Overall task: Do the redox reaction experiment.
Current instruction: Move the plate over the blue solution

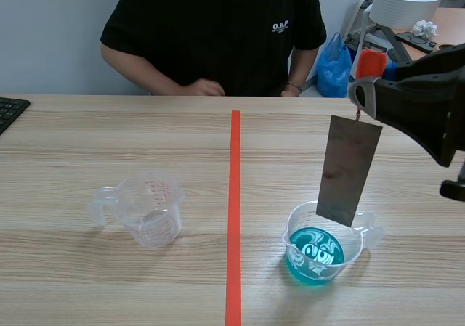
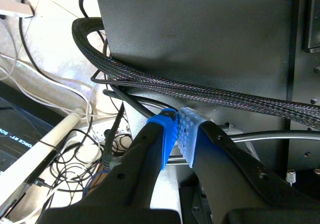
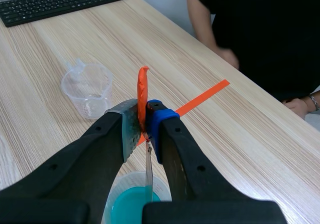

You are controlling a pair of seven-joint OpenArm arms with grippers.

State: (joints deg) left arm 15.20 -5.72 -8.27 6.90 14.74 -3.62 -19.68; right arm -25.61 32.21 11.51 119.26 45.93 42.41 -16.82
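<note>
A grey metal sheet (image 1: 349,170) hangs from an orange tab (image 1: 370,63) that my right gripper (image 1: 361,94) is shut on, raised at the right side. Its lower edge hangs at the rim of a clear beaker (image 1: 323,252) holding blue liquid (image 1: 315,247). In the right wrist view the orange tab (image 3: 142,95) sticks up between my fingers, the sheet (image 3: 149,171) drops edge-on toward the blue beaker (image 3: 131,204) below my right gripper (image 3: 144,119). An empty clear measuring cup (image 1: 145,208) stands left of the tape; it is ahead of the gripper (image 3: 89,88). My left gripper (image 2: 176,131) is shut on nothing, off the table.
A person in a black shirt (image 1: 218,32) sits across the table, hands (image 1: 200,88) near the far edge. A black keyboard (image 1: 11,112) lies at the far left edge. An orange-red tape line (image 1: 234,210) runs down the middle. Cables and a black cabinet (image 2: 200,39) fill the left wrist view.
</note>
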